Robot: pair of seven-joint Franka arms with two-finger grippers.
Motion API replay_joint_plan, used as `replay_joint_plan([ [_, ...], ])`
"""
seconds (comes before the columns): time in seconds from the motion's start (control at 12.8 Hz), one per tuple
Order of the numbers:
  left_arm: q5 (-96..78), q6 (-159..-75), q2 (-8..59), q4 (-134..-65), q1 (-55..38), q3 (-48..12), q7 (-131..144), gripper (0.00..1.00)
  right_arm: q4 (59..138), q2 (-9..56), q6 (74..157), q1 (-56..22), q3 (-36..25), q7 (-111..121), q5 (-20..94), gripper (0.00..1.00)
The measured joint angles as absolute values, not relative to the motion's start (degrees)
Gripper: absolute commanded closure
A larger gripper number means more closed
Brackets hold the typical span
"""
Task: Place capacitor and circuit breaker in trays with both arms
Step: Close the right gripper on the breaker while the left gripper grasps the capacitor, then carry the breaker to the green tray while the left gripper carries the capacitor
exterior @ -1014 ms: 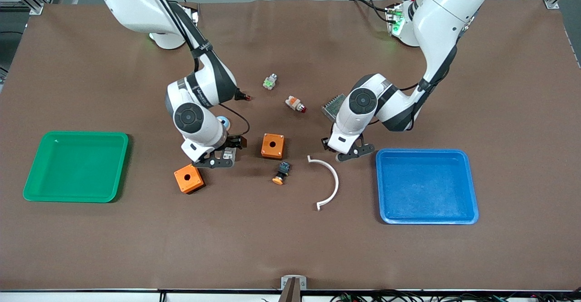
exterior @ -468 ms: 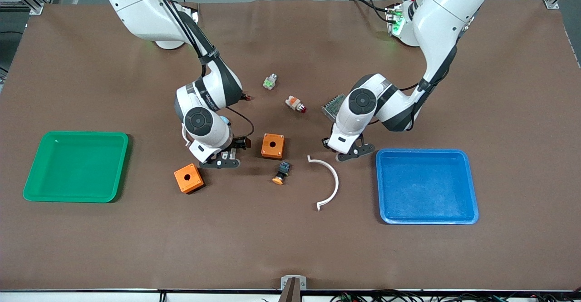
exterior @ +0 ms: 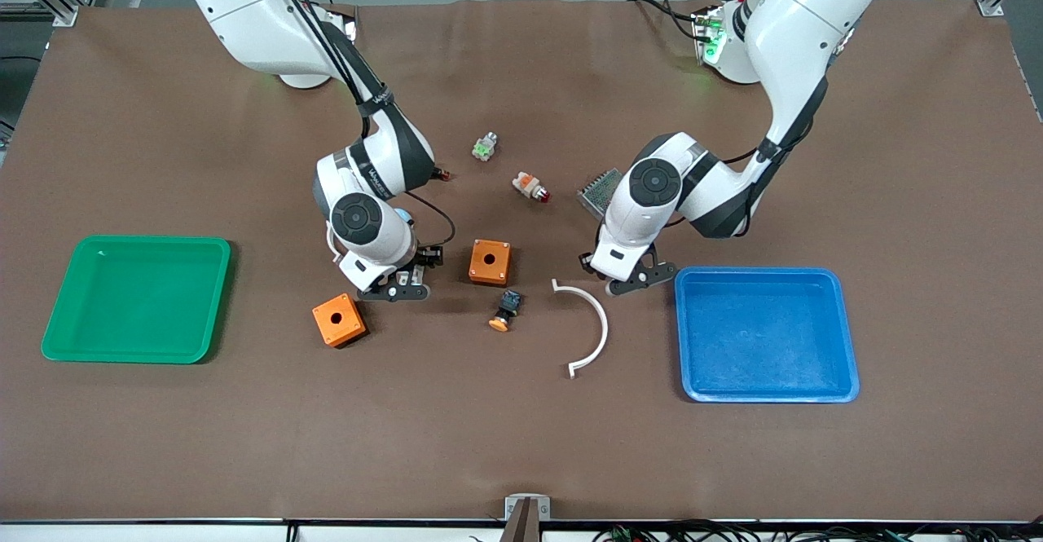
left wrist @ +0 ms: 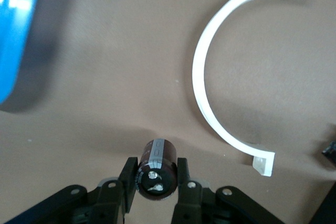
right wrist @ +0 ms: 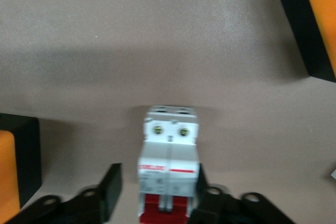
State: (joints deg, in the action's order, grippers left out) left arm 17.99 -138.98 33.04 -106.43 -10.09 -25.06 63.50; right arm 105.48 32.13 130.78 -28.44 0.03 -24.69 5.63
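The capacitor [left wrist: 156, 167], a stubby dark cylinder with two metal spots on its end, sits between the fingers of my left gripper [left wrist: 156, 172], which is shut on it low over the table. In the front view my left gripper [exterior: 626, 276] is between the white curved strip and the blue tray. The circuit breaker [right wrist: 168, 161], a white-grey block with red levers, lies between the fingers of my right gripper [right wrist: 157, 187]. One finger touches it and the other stands off with a gap. In the front view my right gripper [exterior: 394, 288] is between the two orange boxes.
The green tray [exterior: 57, 314] is at the right arm's end and the blue tray [exterior: 684, 338] at the left arm's. Orange boxes [exterior: 490, 262] [exterior: 339, 321], an orange-capped button [exterior: 505, 310], a white curved strip [left wrist: 198, 77], an indicator lamp [exterior: 530, 187] and a green-white part [exterior: 484, 147] lie mid-table.
My right gripper has come down and is closing on the circuit breaker. My left gripper has edged slightly toward the blue tray.
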Motion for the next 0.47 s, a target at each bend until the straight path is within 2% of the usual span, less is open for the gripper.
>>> replay_joint_plan([
  [0.16,18.10,-136.72,30.13,-106.11,-8.88,-25.05,63.32,1.00,105.52,32.13,130.77,-28.44,-0.04,-24.70,5.63,0.81],
  [0.47,18.10,-132.25,24.38,-106.10,-5.01,-25.06,60.07,1.00,105.43,31.90,130.51,-28.41,-0.39,-24.80,5.63,0.83],
])
